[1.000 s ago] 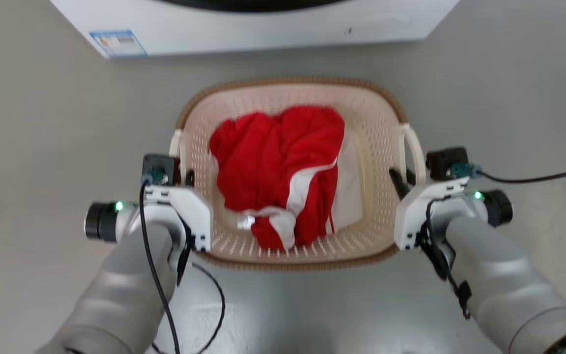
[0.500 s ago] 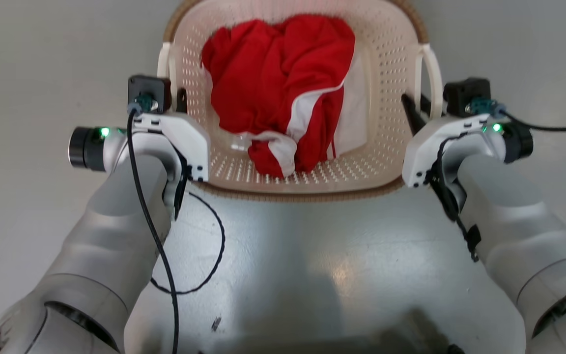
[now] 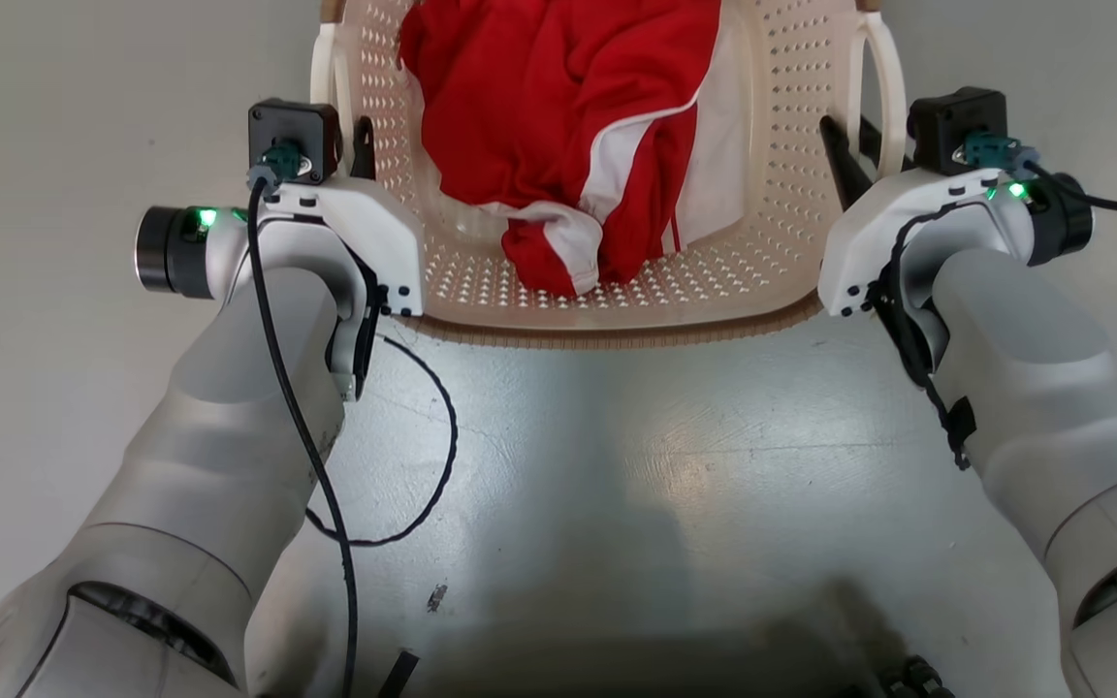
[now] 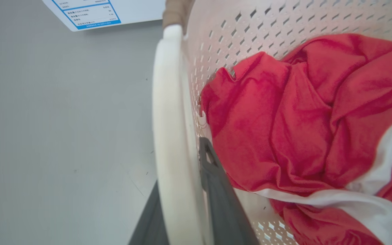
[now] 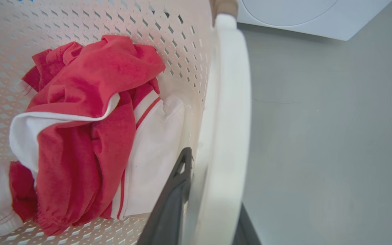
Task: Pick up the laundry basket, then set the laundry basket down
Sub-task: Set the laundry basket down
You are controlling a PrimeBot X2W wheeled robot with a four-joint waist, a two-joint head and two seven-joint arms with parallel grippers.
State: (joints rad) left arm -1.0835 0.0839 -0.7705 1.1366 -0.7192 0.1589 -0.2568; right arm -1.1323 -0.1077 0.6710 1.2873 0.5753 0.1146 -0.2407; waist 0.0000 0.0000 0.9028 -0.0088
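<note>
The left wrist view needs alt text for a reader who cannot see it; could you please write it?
The left gripper straddles the white loop handle of the laundry basket, a dark finger on each side. A crumpled red and white garment lies inside; grey floor fills the view's left, a blue-bordered label at top.

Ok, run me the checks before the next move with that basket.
1. Left tool closed around one white loop handle of the cream perforated plastic laundry basket: ok.
2. Right tool closed around the opposite white loop handle: ok.
3. Crumpled red-and-white garment fully inside: ok.
4. Basket apart from the big white washing machine: ok.
5. Basket clear of the grey floor: cannot tell.
</note>
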